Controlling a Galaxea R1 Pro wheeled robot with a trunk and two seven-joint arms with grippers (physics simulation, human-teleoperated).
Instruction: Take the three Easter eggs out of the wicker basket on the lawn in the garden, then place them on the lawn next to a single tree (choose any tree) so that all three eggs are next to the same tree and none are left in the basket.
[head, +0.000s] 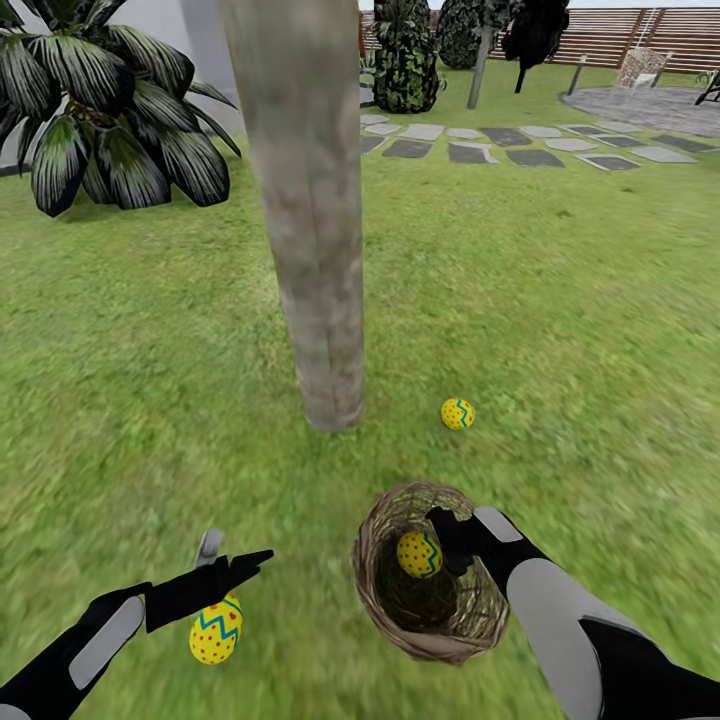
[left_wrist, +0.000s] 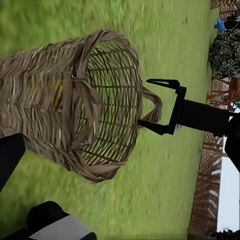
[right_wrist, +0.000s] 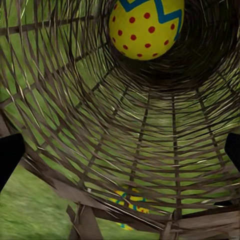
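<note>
Item: wicker basket (head: 432, 640), round, woven brown twigs, standing on the lawn (head: 560, 300) near the foot of the tree (head: 305, 220); contents one Easter egg (head: 419, 554), yellow with red dots and blue zigzag, lying against the inner wall. Item: second egg (head: 458, 414), on the grass just right of the trunk base, apart from the basket. Item: third egg (head: 216, 629), on the grass under the left hand (head: 235, 570), further from the trunk than the second. Left hand: fingers spread, holding nothing, hovering over that egg; whether it touches it cannot be told. Right hand (head: 452, 545): reaching over the basket rim toward the remaining egg, fingers spread at the basket mouth in the left wrist view, pinching nothing. Background: palm (head: 105, 110), stone path (head: 520, 145), fence (head: 620, 35). Risks, as judged: the round egg may slip or roll from between the fingers in the curved bowl; the fingers may snag the twigs and tip the light basket; the third egg may sit too far out to count as beside the tree, and a released egg may roll away on the grass
</note>
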